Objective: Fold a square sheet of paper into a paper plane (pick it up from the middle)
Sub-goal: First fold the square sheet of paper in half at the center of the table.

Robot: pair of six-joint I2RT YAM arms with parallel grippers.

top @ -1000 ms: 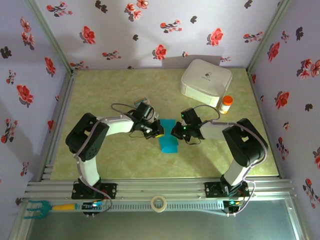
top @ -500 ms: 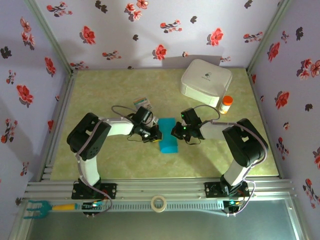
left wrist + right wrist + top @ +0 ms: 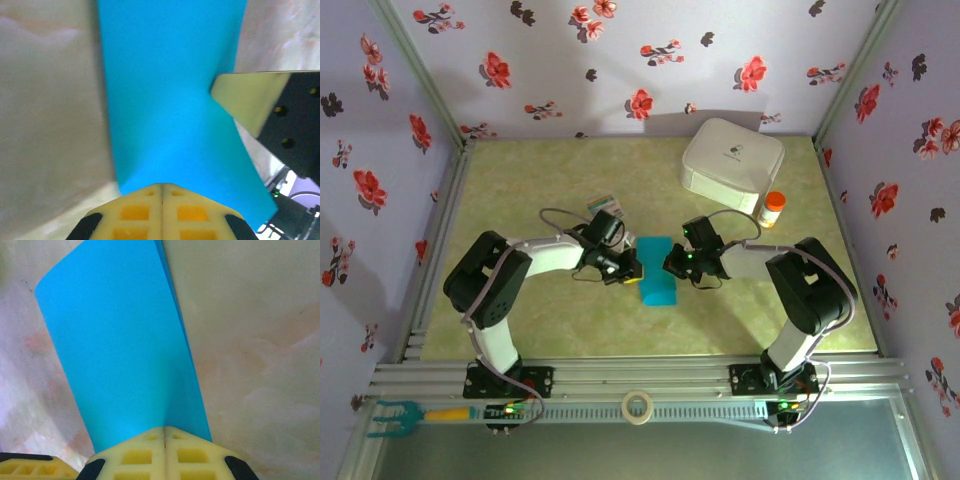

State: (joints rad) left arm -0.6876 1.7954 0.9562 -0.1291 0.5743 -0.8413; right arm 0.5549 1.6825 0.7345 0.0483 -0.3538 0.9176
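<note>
1. The sheet of paper (image 3: 657,280) lies at the middle of the table (image 3: 520,320), folded narrow, with its long axis running near to far.
2. The left gripper (image 3: 628,268) is closed and empty, at the sheet's left long edge.
3. The right gripper (image 3: 672,264) is closed on the opposite edge, so both arms are equally near.

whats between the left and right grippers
The folded blue sheet of paper spans the gap between the left gripper and right gripper, in the top view.

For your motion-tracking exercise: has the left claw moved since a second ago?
Yes, slightly: the left claw drew toward the near edge, uncovering the printed card.
</note>
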